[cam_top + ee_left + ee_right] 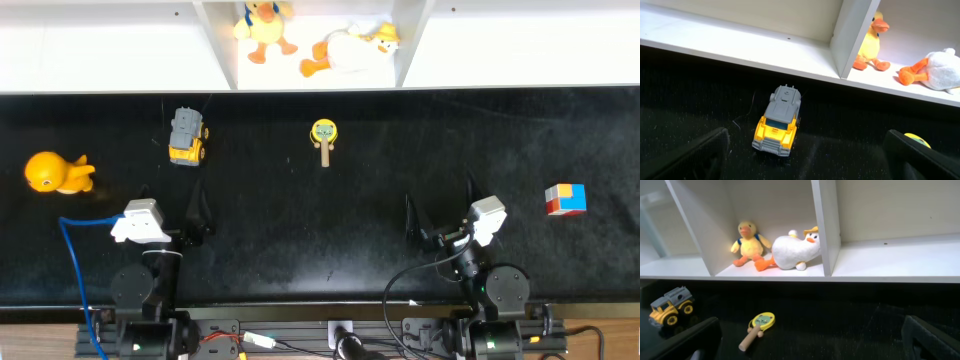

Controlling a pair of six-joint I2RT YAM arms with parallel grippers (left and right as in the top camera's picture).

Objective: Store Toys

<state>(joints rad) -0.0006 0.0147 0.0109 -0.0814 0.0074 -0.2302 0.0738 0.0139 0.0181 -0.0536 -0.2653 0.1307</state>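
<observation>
Toys lie in two places: two on the shelf (110,50) and four on the black table (300,240). The white shelf runs along the table's far edge. In its middle compartment a plush duck (264,28) sits upright, and a white goose (350,50) lies on its side just beside it, orange feet toward the duck.

A truck (187,135), grey on top and yellow below, stands near the far edge, left of the middle, with its front toward the near edge. A paddle (324,138) with a round yellow head and a wooden handle lies flat near the middle of the far edge, handle pointing at the near edge. An orange duck (55,172) sits by the left edge. A coloured cube (565,199) rests close to the right edge.

The left gripper (172,205) hovers by the near edge, fingers spread apart and holding nothing, with the truck just ahead of it. The right gripper (441,205) hovers likewise by the near edge, right of the middle, fingers apart, well clear of the cube
</observation>
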